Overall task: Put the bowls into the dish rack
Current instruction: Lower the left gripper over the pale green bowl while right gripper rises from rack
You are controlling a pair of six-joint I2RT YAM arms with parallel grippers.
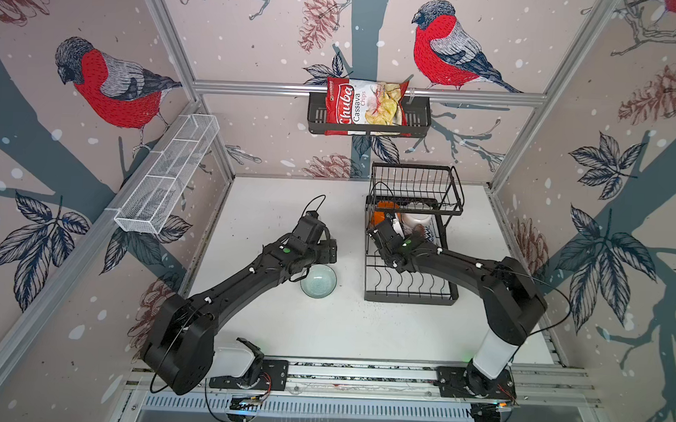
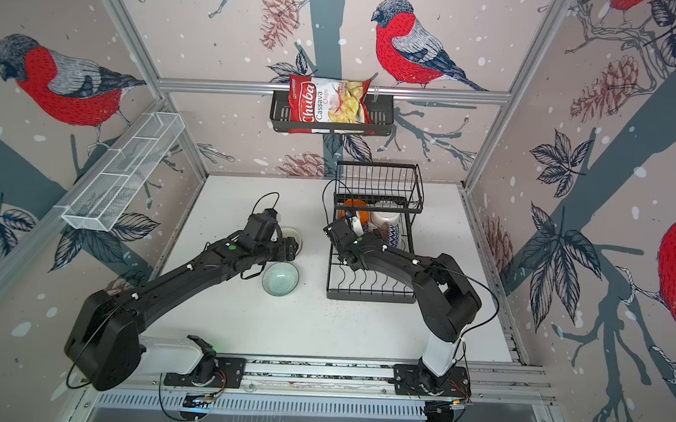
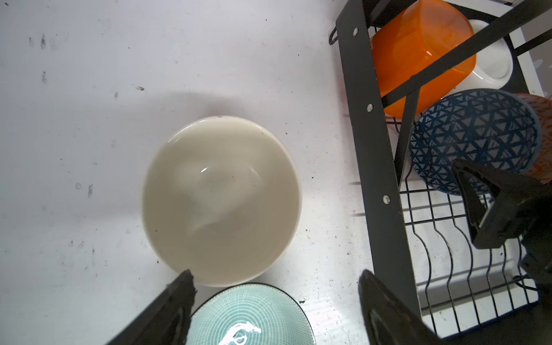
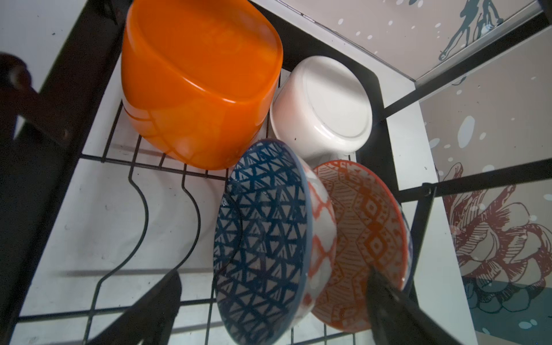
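Since the dish rack's (image 4: 59, 98) wires prop the blue patterned bowl (image 4: 263, 239) on edge between its fingers (image 4: 161, 304), the right gripper (image 4: 273, 271) stands wide open, gripping nothing.

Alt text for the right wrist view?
Four bowls sit in the wire dish rack: an orange bowl and a white bowl showing their bases, and nearer the camera a blue patterned bowl and an orange-red patterned bowl on edge. The open right gripper hovers by them.
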